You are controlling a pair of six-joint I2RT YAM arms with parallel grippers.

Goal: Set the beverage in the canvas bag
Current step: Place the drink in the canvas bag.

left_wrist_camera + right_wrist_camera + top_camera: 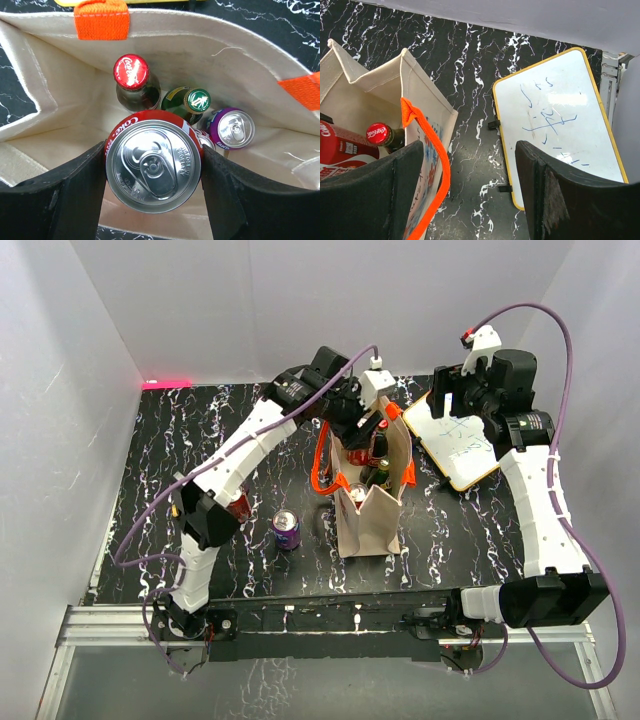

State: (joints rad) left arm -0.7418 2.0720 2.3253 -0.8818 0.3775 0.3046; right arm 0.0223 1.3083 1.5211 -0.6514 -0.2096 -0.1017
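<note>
The beige canvas bag (368,515) with orange handles (102,20) stands upright mid-table, its mouth open. My left gripper (153,175) is shut on a red Coke can (153,165), held upright in the bag's mouth; both fingers press the can's sides. Below it inside the bag stand a Coke bottle (131,72), a green bottle (198,100) and a purple Fanta can (234,129). My right gripper (470,190) hangs open and empty over the table between the bag (355,100) and the whiteboard. A purple can (287,530) stands on the table left of the bag.
A yellow-framed whiteboard (455,445) with blue scribbles lies right of the bag, under the right arm. White walls close the table in at back and sides. An orange handle loop (427,145) droops over the bag's printed side, near the right gripper's left finger.
</note>
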